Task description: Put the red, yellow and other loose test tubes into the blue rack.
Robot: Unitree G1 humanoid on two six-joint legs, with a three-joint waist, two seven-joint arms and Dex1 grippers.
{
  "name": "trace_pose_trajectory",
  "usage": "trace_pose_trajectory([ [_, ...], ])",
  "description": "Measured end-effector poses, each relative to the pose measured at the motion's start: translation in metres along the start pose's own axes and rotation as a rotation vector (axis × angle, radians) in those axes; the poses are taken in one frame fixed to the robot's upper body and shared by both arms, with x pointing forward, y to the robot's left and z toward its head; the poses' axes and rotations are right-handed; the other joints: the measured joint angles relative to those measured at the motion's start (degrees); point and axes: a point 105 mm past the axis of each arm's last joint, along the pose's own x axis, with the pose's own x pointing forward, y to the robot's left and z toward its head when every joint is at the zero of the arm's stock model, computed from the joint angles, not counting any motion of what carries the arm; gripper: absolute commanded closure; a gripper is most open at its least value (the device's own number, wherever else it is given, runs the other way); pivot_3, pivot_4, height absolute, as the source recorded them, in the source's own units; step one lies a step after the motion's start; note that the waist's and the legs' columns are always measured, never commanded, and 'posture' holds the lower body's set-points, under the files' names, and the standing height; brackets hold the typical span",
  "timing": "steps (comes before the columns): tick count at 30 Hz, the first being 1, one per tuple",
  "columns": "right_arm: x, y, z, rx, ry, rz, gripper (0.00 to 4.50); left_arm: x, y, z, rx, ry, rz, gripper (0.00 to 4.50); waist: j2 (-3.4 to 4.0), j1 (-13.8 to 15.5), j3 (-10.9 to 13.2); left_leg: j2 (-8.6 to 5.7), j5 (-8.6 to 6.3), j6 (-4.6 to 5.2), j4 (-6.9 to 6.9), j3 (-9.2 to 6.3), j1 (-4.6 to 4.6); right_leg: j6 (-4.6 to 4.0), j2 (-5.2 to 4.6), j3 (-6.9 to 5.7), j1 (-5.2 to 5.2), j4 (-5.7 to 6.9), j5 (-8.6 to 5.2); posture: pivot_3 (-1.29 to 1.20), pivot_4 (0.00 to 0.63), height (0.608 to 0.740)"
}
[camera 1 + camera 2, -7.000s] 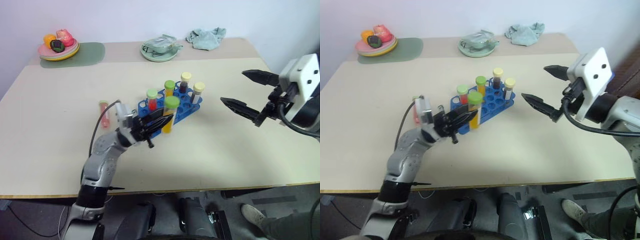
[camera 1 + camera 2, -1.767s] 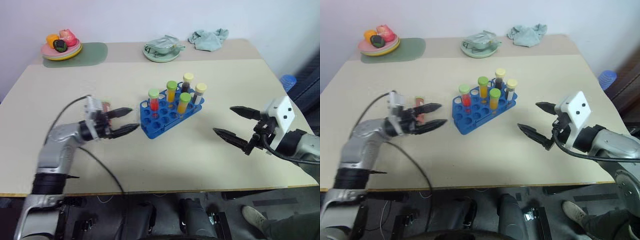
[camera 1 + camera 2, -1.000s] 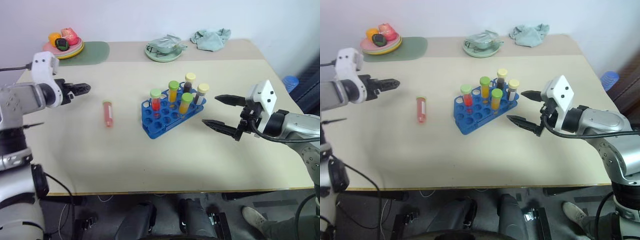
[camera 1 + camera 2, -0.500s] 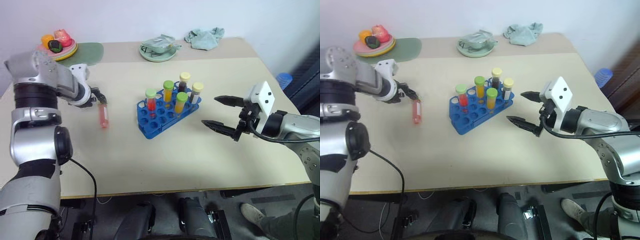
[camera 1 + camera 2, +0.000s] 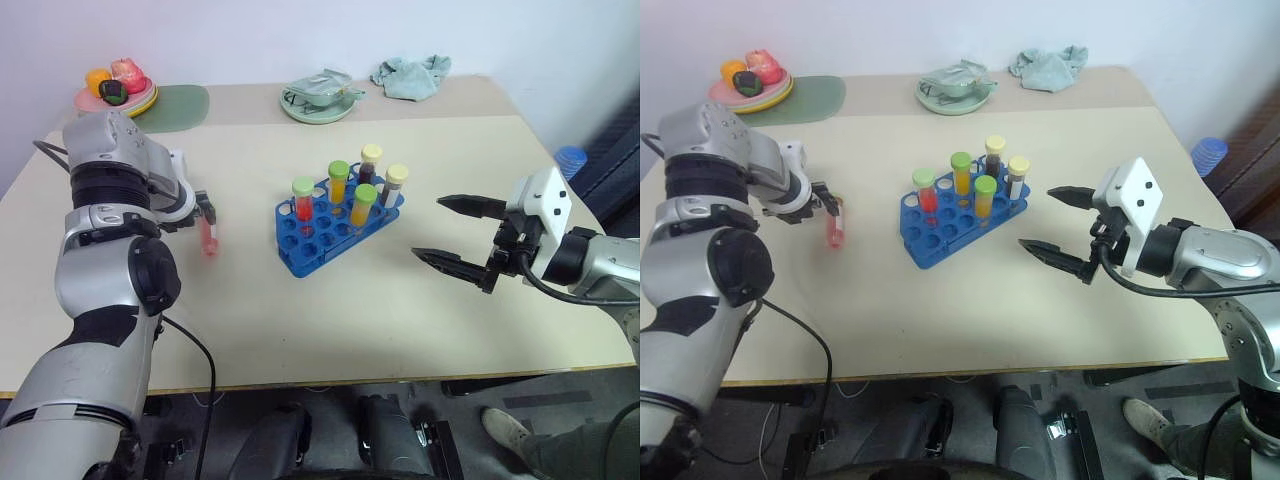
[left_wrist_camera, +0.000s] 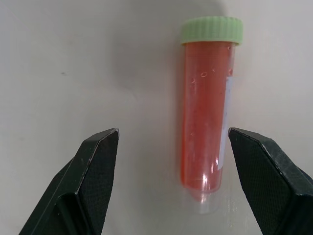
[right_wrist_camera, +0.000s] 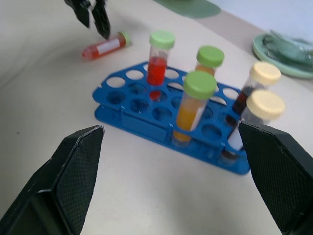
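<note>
A pinkish-red loose test tube [image 5: 209,237] with a green cap lies flat on the table, left of the blue rack [image 5: 322,236]. My left gripper [image 6: 172,133] points down over it, open, one finger on each side of the tube [image 6: 205,122] and not touching it. The rack holds several capped tubes upright: red, yellow-orange and dark ones. Right of the rack my right gripper [image 5: 428,227] hovers open and empty, pointing at the rack [image 7: 166,117].
At the back of the table are a plate of fruit [image 5: 116,102] on a green mat [image 5: 172,105], a pale green dish [image 5: 320,103] and a crumpled cloth [image 5: 412,76]. Bare tabletop lies in front of the rack.
Seven seconds ago my left gripper held a yellow-orange tube by the rack; that tube now stands in it. The left gripper has swung left and come down over the pinkish-red tube. The right gripper came down a little.
</note>
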Motion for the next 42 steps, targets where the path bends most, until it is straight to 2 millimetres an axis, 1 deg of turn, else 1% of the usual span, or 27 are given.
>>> trace_pose_trajectory([
  [8, 0.002, 0.003, 0.012, -0.019, -0.01, 0.059, 0.0, 0.015, -0.002, -0.001, -0.027, -0.008, 0.034, 0.85, -0.01, -0.1, 0.0, 0.0, 0.0, -0.01, 0.0, 0.03, 0.0, 0.0, -0.03, 0.0, -0.03, 0.01, 0.0, 0.0, 0.15, 0.74],
  [15, 0.003, 0.006, 0.012, -0.017, 0.002, 0.083, 0.0, 0.023, -0.001, 0.0, -0.067, -0.025, 0.056, 0.85, -0.01, 0.0, 0.0, -0.01, 0.0, -0.01, 0.0, 0.02, 0.0, 0.0, -0.05, 0.0, -0.03, 0.02, 0.0, 0.0, 0.15, 0.74],
  [17, 0.003, 0.006, 0.012, -0.017, 0.002, 0.085, 0.0, 0.024, -0.001, 0.002, -0.081, -0.035, 0.06, 0.85, -0.02, 0.0, 0.0, -0.01, 0.0, -0.01, 0.0, 0.03, 0.0, 0.0, -0.05, 0.0, -0.03, 0.02, 0.0, 0.0, 0.15, 0.74],
  [21, 0.003, 0.006, 0.012, -0.018, 0.002, 0.085, 0.0, 0.02, -0.003, 0.01, -0.111, -0.075, 0.064, 0.85, -0.02, 0.0, 0.0, -0.01, 0.0, -0.01, 0.0, 0.03, -0.01, 0.0, -0.06, 0.0, -0.03, 0.05, 0.0, 0.0, 0.15, 0.74],
  [24, 0.003, 0.006, 0.012, -0.018, 0.002, 0.085, 0.0, 0.022, -0.004, 0.012, -0.127, -0.087, 0.068, 1.67, -0.02, -0.1, 0.0, -0.01, 0.0, -0.01, 0.0, 0.03, -0.01, 0.0, -0.07, 0.0, -0.03, 0.06, 0.0, 0.0, 0.15, 0.74],
  [26, 0.003, 0.006, 0.012, -0.017, 0.003, 0.085, 0.0, 0.025, -0.005, 0.01, -0.134, -0.077, 0.06, 2.61, -0.02, -0.1, 0.0, -0.01, 0.01, -0.01, 0.0, 0.03, -0.01, 0.0, -0.07, 0.0, -0.04, 0.06, 0.0, 0.0, 0.15, 0.74],
  [27, 0.003, 0.006, 0.011, -0.017, 0.003, 0.085, 0.0, 0.026, -0.006, 0.01, -0.137, -0.076, 0.058, 3.16, -0.02, -0.1, 0.0, -0.01, 0.01, -0.01, 0.0, 0.03, -0.01, 0.0, -0.07, 0.0, -0.04, 0.06, 0.0, 0.0, 0.15, 0.74],
  [28, 0.003, 0.006, 0.011, -0.016, 0.004, 0.085, 0.0, 0.026, -0.006, 0.01, -0.138, -0.077, 0.058, 3.54, -0.02, -0.1, 0.0, -0.01, 0.01, -0.01, 0.01, 0.03, -0.01, 0.0, -0.07, 0.0, -0.04, 0.08, 0.0, 0.0, 0.15, 0.74],
  [34, 0.003, 0.006, 0.011, -0.019, 0.003, 0.083, 0.0, 0.026, -0.007, 0.01, -0.129, -0.076, 0.048, 3.54, -0.02, -0.1, 0.0, -0.02, 0.01, -0.01, 0.01, 0.03, -0.01, 0.0, -0.07, 0.0, -0.04, 0.08, 0.0, 0.0, 0.15, 0.74],
  [36, 0.003, 0.006, 0.011, -0.023, 0.0, 0.082, 0.0, 0.023, -0.015, 0.011, -0.091, -0.084, -0.018, 3.54, -0.02, -0.1, 0.0, -0.02, 0.01, -0.01, 0.01, 0.03, -0.02, 0.0, -0.07, 0.0, -0.04, 0.08, 0.0, 0.0, 0.15, 0.74],
  [38, 0.003, 0.006, 0.012, -0.026, -0.003, 0.081, 0.0, 0.016, -0.024, 0.022, -0.055, -0.161, -0.129, 3.54, -0.02, -0.1, 0.0, -0.02, 0.01, -0.01, 0.01, 0.03, -0.04, 0.0, -0.07, 0.0, -0.04, 0.09, 0.0, 0.0, 0.15, 0.74],
  [39, 0.003, 0.005, 0.011, -0.027, -0.002, 0.079, 0.0, 0.013, -0.024, 0.027, -0.046, -0.201, -0.159, 3.54, -0.02, -0.1, 0.0, -0.02, 0.0, 0.0, 0.01, 0.03, -0.04, 0.0, -0.08, 0.0, -0.05, 0.1, 0.0, 0.0, 0.15, 0.74],
  [41, 0.003, 0.005, 0.01, -0.025, 0.003, 0.076, 0.0, 0.001, -0.02, 0.041, -0.031, -0.333, -0.234, 3.54, -0.02, -0.6, 0.0, -0.01, 0.01, -0.01, -0.01, 0.05, -0.05, 0.0, -0.08, 0.01, -0.1, 0.11, 0.0, 0.0, 0.15, 0.74],
  [42, 0.003, 0.005, 0.009, -0.024, 0.005, 0.075, 0.0, -0.006, -0.015, 0.05, -0.014, -0.436, -0.264, 3.54, -0.01, -0.9, 0.0, 0.0, 0.01, -0.01, -0.03, 0.08, -0.03, -0.01, -0.09, 0.01, -0.14, 0.1, 0.0, 0.0, 0.15, 0.74],
])
